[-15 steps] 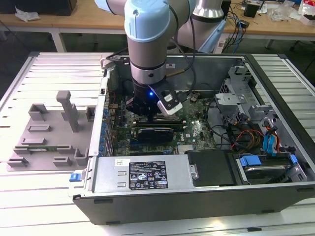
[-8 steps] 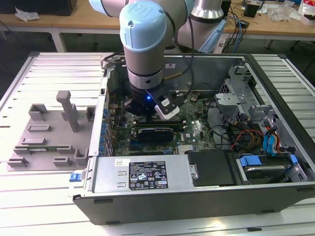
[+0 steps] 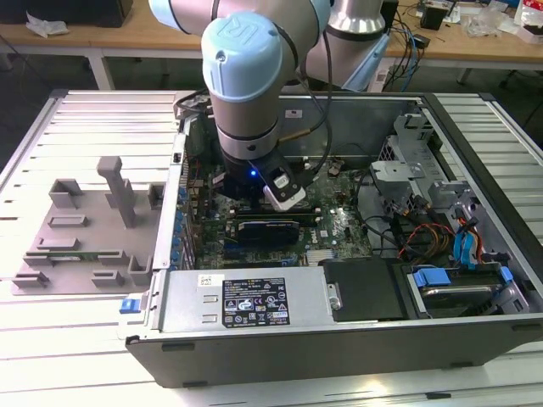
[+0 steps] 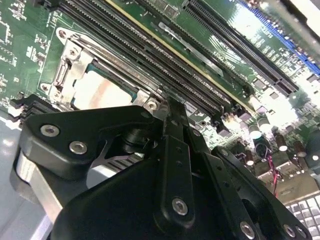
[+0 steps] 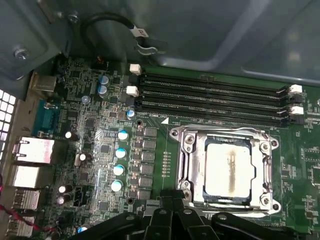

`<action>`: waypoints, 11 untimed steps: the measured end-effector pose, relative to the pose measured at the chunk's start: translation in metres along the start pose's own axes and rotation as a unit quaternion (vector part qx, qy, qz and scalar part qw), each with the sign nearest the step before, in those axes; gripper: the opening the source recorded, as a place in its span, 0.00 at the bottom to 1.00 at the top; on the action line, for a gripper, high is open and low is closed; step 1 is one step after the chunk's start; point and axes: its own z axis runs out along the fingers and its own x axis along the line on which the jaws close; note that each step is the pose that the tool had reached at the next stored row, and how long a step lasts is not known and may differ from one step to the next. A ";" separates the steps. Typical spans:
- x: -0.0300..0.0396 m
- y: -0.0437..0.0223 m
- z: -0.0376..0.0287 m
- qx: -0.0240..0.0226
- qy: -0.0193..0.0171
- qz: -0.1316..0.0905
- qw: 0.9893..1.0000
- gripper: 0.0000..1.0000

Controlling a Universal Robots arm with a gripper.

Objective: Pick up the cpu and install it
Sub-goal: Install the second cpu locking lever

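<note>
On the green motherboard [image 5: 100,125], the shiny silver cpu [image 5: 227,167] sits framed in its socket, gripper [image 4: 172,107] fingers together.

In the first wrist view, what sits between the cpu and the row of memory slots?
The metal socket frame around the cpu, then a strip of bare green board before the memory slots.

One cpu [image 5: 227,169] sits in one socket frame [image 5: 187,145] beside four memory slots [image 5: 215,95], one robot arm [image 3: 246,76] reaches into one computer case [image 3: 339,335], and one grey fixture tray [image 3: 85,229] lies alongside.
</note>
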 end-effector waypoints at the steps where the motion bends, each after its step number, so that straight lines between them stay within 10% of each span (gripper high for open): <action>1: 0.0001 -0.0003 0.0015 0.000 0.000 0.000 1.000 0.11; 3: 0.0000 -0.0001 0.0012 0.000 0.000 0.000 1.000 0.11; 6: -0.0024 0.0044 -0.0186 0.007 0.001 -0.001 1.000 0.11; 11: -0.0024 0.0086 -0.0074 0.009 0.001 -0.001 1.000 0.11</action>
